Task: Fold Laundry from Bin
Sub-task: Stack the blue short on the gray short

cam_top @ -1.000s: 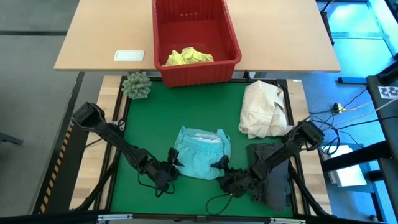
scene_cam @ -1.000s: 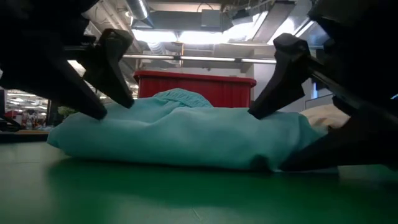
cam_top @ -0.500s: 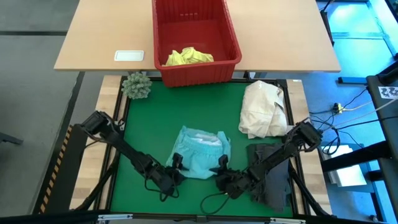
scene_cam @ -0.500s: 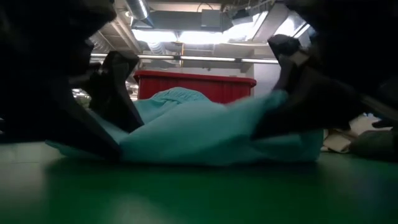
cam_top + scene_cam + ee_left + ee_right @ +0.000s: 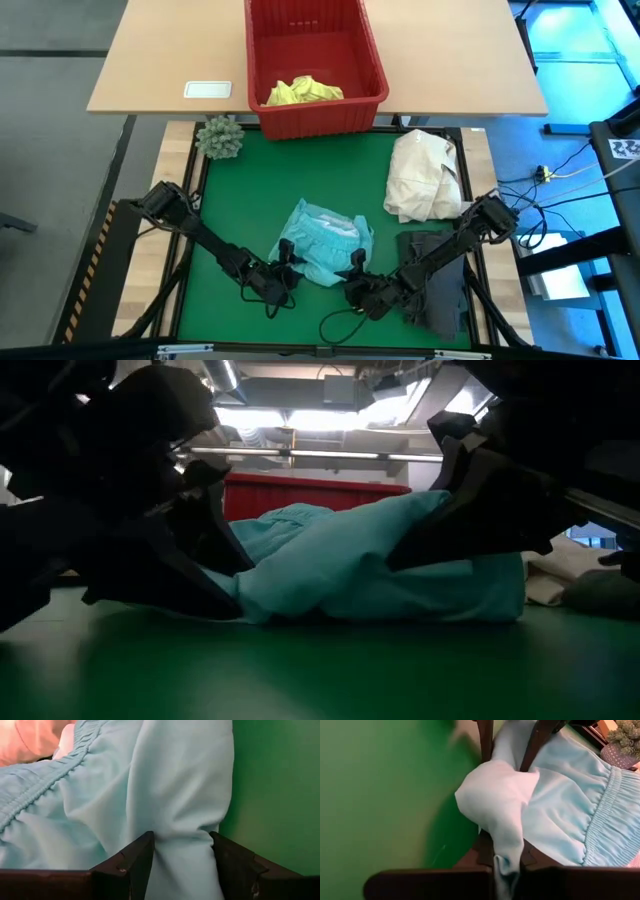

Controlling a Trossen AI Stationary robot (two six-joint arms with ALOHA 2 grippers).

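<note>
Turquoise garment (image 5: 324, 246) is lying bunched on the green mat (image 5: 240, 200), near its front edge — only the right gripper is gripping its near hem. Left gripper (image 5: 285, 275) is part open with a fold between its fingers (image 5: 131, 865); right gripper (image 5: 358, 278) is clamping a thin corner, lifting it slightly. Yellow garment (image 5: 303, 90) is sitting in the red bin (image 5: 370, 60) — behind the mat.

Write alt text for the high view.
The right gripper pinches the near edge of a light turquoise cloth garment on the green mat. Behind sits a red slotted plastic bin holding a bright yellow garment.
</note>
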